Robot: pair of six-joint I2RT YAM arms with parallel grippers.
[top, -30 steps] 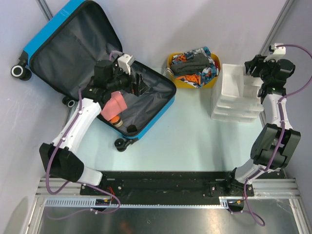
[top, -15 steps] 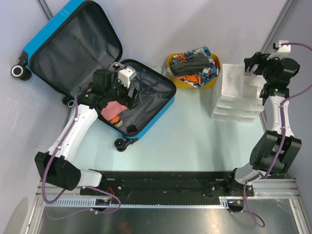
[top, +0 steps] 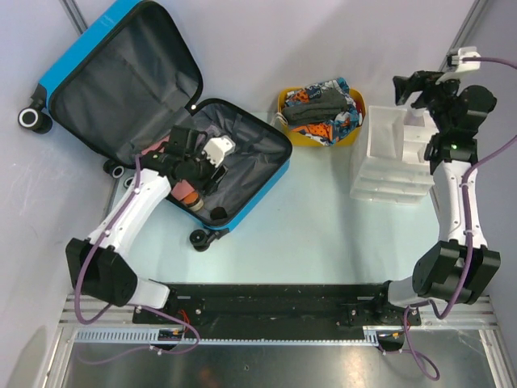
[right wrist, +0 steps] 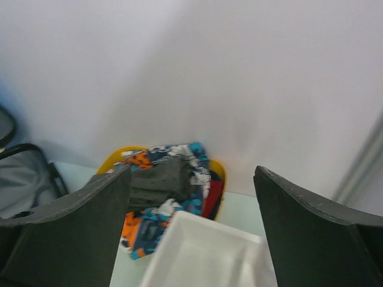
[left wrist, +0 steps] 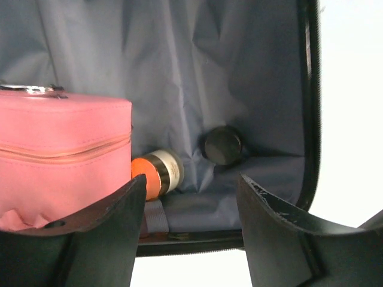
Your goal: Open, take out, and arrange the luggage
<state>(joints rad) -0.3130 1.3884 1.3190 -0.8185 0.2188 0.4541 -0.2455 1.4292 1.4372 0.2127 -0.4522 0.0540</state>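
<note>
The blue luggage [top: 113, 81] lies open at the back left, its lid leaning on the wall and its grey-lined base [left wrist: 251, 72] flat on the table. In the base are a pink pouch [left wrist: 60, 155], an orange-capped bottle [left wrist: 157, 173] and a round black cap [left wrist: 221, 145]. My left gripper [top: 206, 174] hangs low inside the base, open [left wrist: 188, 197]. The pouch lies just left of its left finger and nothing is between the jaws. My right gripper [top: 406, 89] is open [right wrist: 192, 173] and empty, high over the white trays at the back right.
A yellow tub [top: 321, 113] of patterned clothes [right wrist: 158, 191] stands at the back centre. A stack of clear white trays [top: 388, 158] sits right of it, its top tray [right wrist: 203, 257] under my right gripper. The suitcase's black wheels [top: 32, 119] stick out at the left.
My left gripper has dropped and swung toward the near end of the suitcase base, its jaws narrowing. My right gripper has risen toward the back wall and opened wider.
</note>
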